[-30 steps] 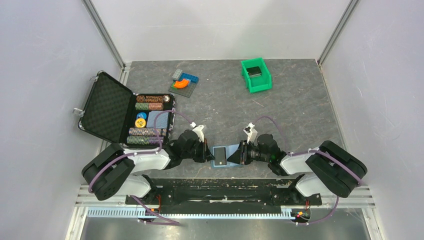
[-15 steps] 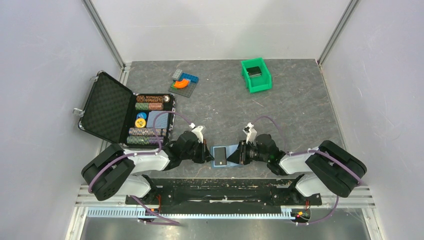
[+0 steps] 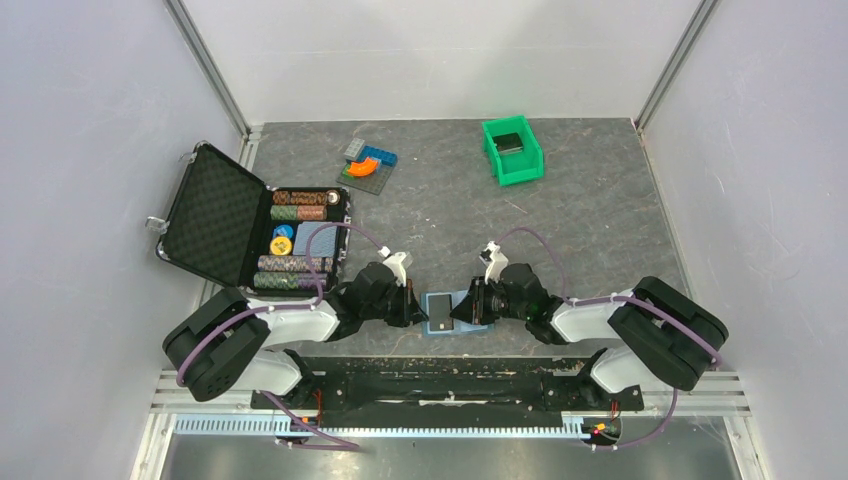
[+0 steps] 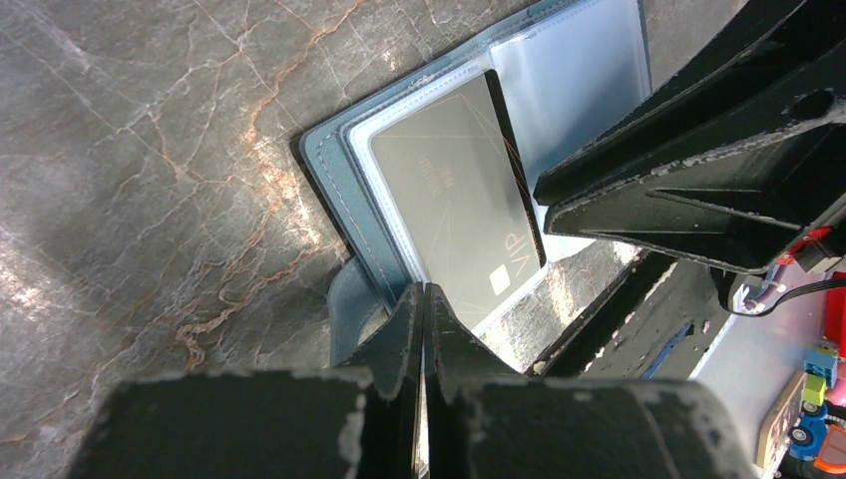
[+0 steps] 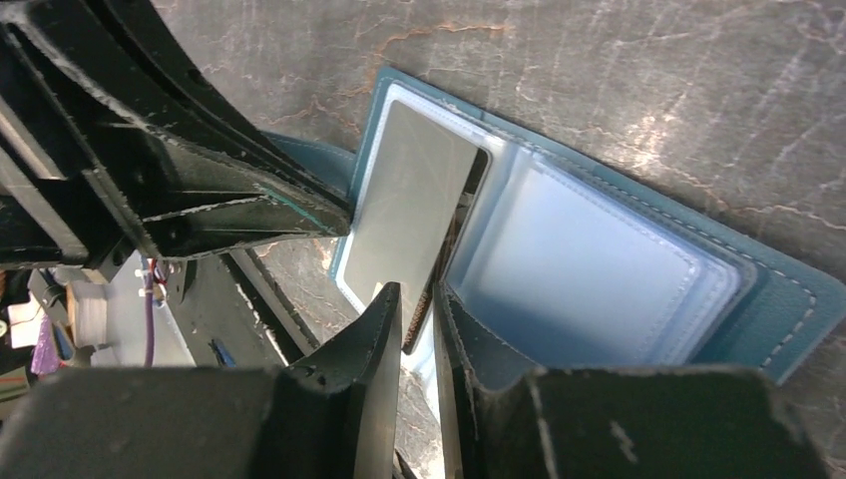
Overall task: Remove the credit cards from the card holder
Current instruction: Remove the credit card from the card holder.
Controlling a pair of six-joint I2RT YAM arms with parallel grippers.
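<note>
One card (image 5: 404, 215) sits in the wallet (image 5: 768, 299), not out; left gripper (image 4: 424, 299) pressed together, right gripper (image 5: 417, 291) straddles its edge, not yet gripping.

From above, cannot make out most of the card holder (image 3: 447, 298), covered by the left gripper (image 3: 421, 310) and right gripper (image 3: 459, 311). In the left wrist view, far half lost behind the right gripper. The right fingers (image 5: 369, 359) do not yet pinch the credit card (image 5: 409, 215) but straddle its edge. Too small to identify: dark contents of the green bin (image 3: 522, 175).
</note>
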